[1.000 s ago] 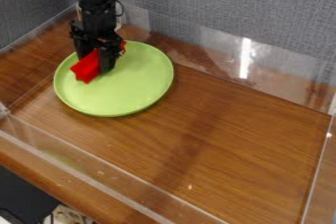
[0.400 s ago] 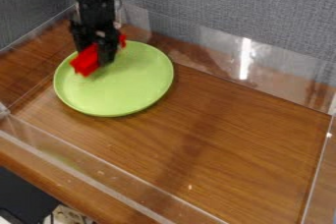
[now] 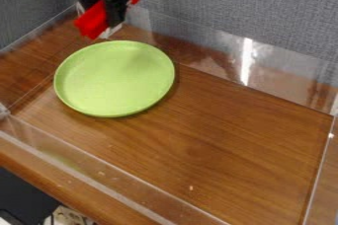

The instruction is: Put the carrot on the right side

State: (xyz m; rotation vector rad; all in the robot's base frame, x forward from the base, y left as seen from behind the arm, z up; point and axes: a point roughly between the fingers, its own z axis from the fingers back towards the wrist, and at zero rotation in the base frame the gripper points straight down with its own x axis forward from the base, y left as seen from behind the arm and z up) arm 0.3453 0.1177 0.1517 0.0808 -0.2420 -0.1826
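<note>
The carrot (image 3: pixel 93 21), a bright red blocky bar, hangs tilted in the air above the far left edge of the round lime-green plate (image 3: pixel 115 78). My black gripper (image 3: pixel 105 10) is shut around its middle, at the top left of the camera view, pointing steeply down. The plate holds nothing and lies on the left half of the wooden table (image 3: pixel 224 130). The arm above the gripper runs out of the frame.
A low clear plastic wall (image 3: pixel 244 56) runs around the wooden table on all sides. A grey fabric backdrop stands behind it. The right half of the table shows bare wood.
The gripper has risen off the plate with the carrot in it, climbing toward the top of the frame and shifting slightly right. The plate stayed put.
</note>
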